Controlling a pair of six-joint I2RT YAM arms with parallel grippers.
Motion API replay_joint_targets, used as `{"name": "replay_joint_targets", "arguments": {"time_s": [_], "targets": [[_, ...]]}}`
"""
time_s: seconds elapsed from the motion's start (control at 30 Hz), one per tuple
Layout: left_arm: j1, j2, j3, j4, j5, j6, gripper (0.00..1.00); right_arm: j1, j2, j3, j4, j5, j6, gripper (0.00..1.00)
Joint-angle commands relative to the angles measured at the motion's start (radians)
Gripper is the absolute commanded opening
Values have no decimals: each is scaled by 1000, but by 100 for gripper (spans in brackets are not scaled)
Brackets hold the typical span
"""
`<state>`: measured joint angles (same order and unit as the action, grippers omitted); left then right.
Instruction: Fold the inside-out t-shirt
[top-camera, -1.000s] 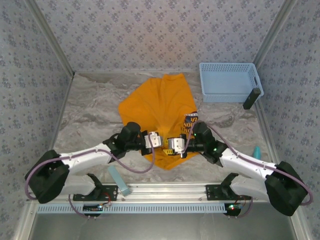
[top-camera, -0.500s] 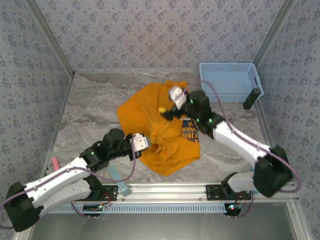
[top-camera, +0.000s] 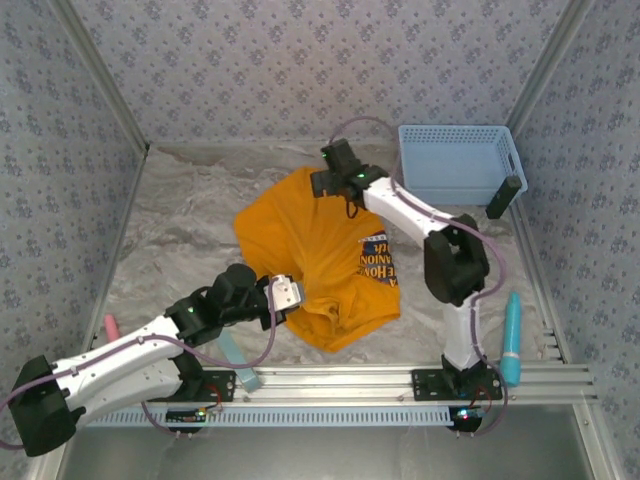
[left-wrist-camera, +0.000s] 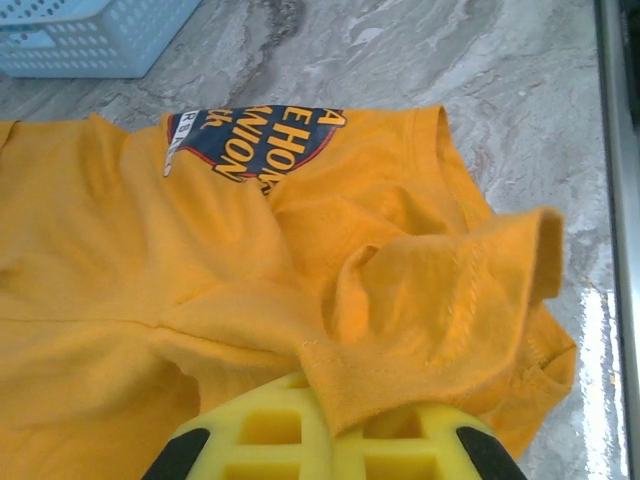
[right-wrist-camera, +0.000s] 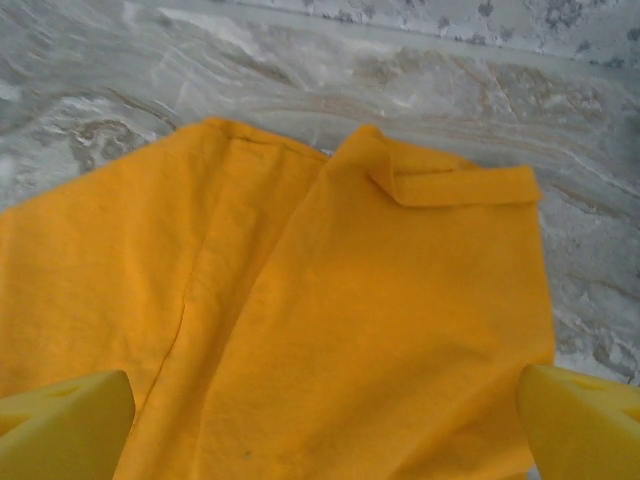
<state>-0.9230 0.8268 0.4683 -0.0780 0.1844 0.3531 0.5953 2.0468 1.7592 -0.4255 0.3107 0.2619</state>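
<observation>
A second ago both grippers sat close together at the near hem of the inside-out t-shirt. Since then they have parted. The right gripper has swung out to the far edge of the cloth, close to the light blue basket, and its yellow fingers now stand spread wide with nothing between them, hovering over plain orange fabric. The left gripper has drawn back toward its own side and stays pressed together on a bunched hem or sleeve edge, which rises in a small peak above its pads. The garment, which lay longer and flatter, now spreads across the middle of the marbled table, rumpled at its near end, and more of the dark printed lettering shows at its right edge. That reads as a release after a carry. The right arm looks free to take a fresh hold on the far hem while the left anchors the near one, so the shirt seems still to be in the spreading stage, with no neat fold made. The cloth is soft, matte knit cotton that drapes in shallow ridges. Stitched double seams run along its hems, and one far corner is turned over on itself in a flat strip. The basket is rigid perforated plastic, and the table is smooth and faintly glossy.
</observation>
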Motion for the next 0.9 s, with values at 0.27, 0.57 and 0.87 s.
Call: {"name": "replay_joint_targets", "arguments": {"time_s": [0.27, 0.57, 0.87], "targets": [[-7, 29, 39, 27, -30, -22, 1, 18, 306, 375, -197, -216, 232, 59], [-6, 35, 67, 18, -17, -49, 0, 34, 521, 622, -293, -211, 264, 57], [-5, 25, 73, 11, -28, -74, 0, 40, 616, 708, -327, -148, 262, 26]]}}
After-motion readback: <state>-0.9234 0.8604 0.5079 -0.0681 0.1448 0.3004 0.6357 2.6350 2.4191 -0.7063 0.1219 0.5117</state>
